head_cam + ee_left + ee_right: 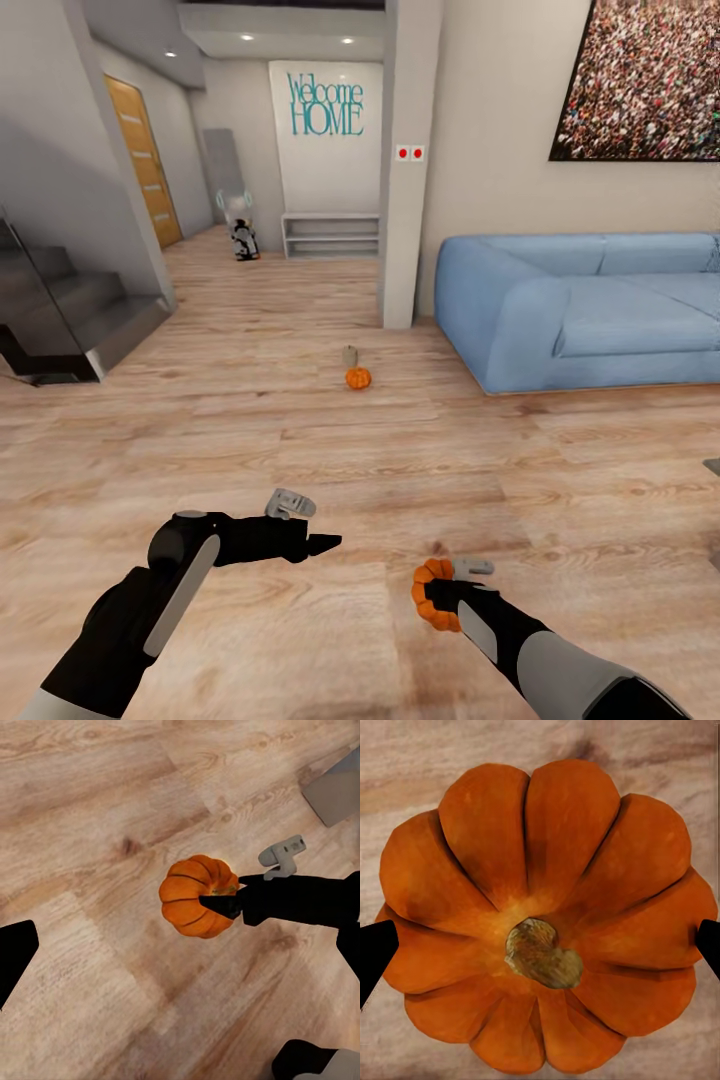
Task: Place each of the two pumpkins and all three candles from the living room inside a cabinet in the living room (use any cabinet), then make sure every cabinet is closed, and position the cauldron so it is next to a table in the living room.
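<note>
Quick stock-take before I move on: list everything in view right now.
Pumpkins: 2, orange; one in the right gripper, one on the floor ahead.
Candle: 1, grey-beige, just behind the floor pumpkin.
Sofa: 1, blue, right wall.
Shelf bench: 1, white, under the "Welcome HOME" lettering.
Stairs: dark, left.
Door: 1, wood, far left.
Picture: 1, above sofa.
Left gripper: black, holding nothing.
Right gripper: black, shut on a pumpkin.

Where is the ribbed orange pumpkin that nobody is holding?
In the head view, the loose ribbed orange pumpkin sits on the wooden floor beside a grey-beige candle, in front of the pillar and left of the blue sofa.
</note>
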